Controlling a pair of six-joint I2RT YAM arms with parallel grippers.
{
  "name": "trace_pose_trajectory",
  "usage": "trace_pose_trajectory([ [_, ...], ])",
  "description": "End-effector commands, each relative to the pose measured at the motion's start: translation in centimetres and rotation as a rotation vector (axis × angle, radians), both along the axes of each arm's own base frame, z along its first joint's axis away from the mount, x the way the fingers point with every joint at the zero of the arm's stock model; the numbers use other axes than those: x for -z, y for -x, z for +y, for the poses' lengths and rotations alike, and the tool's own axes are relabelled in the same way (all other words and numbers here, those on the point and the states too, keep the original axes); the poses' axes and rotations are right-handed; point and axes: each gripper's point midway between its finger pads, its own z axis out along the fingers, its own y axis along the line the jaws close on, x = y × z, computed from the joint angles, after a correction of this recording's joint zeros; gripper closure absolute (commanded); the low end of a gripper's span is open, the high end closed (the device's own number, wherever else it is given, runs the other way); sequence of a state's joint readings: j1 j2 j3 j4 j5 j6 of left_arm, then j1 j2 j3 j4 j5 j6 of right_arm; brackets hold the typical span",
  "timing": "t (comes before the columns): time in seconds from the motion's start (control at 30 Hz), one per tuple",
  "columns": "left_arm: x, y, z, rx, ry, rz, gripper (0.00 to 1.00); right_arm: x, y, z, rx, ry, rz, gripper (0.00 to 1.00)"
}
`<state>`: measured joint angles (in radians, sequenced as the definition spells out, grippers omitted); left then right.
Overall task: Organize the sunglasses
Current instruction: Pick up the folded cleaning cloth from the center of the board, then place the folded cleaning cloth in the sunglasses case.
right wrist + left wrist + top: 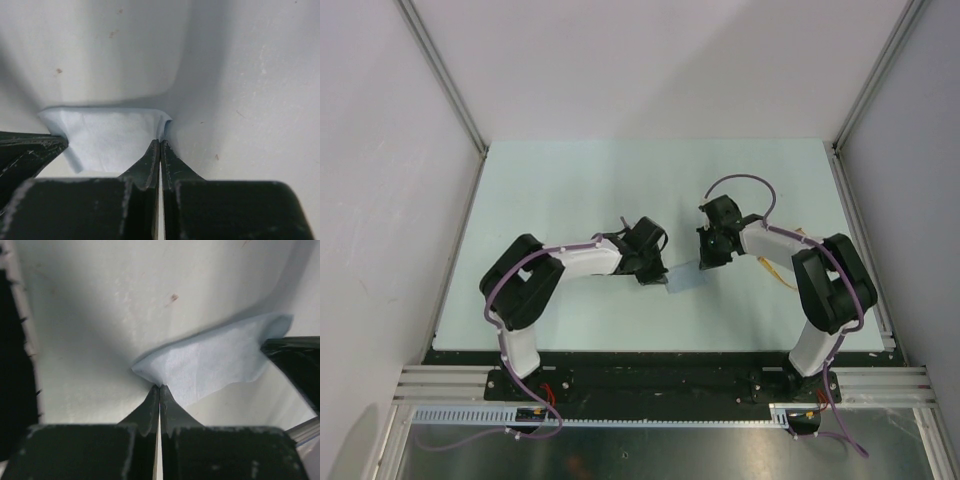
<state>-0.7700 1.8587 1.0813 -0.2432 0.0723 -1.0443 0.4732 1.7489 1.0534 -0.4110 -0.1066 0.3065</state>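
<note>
Top external alone shows sunglasses point(778, 272); wrist views: pinched cloth point(210, 360).

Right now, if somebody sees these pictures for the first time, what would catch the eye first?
The blue-grey cloth at the middle of the table, pinched at opposite ends by the left gripper and the right gripper, both shut. Next, the sunglasses, a thin yellow-orange frame lying by the right arm.
</note>
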Motion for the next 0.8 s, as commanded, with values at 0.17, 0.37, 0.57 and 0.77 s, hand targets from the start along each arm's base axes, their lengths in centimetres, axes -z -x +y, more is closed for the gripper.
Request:
trace_pose_trajectory([
  [0.17,-4.7,-1.2,3.1,0.102,-0.135,-0.169,1.00,-6.7,-0.7,2.7,0.007,-0.110,-0.114,1.00],
  [0.37,-8.0,-1.4,4.2,0.122,-0.130,-0.247,1.00,-9.4,-0.5,5.2,-0.016,-0.145,-0.163,1.00],
  [0.57,-10.0,-1.6,5.7,0.129,-0.121,-0.289,1.00,-10.6,-0.3,7.0,-0.028,-0.181,-0.186,1.00],
  [0.77,-10.0,-2.0,9.1,0.098,-0.182,-0.294,0.99,-11.6,-0.2,9.5,-0.036,-0.243,-0.205,1.00],
])
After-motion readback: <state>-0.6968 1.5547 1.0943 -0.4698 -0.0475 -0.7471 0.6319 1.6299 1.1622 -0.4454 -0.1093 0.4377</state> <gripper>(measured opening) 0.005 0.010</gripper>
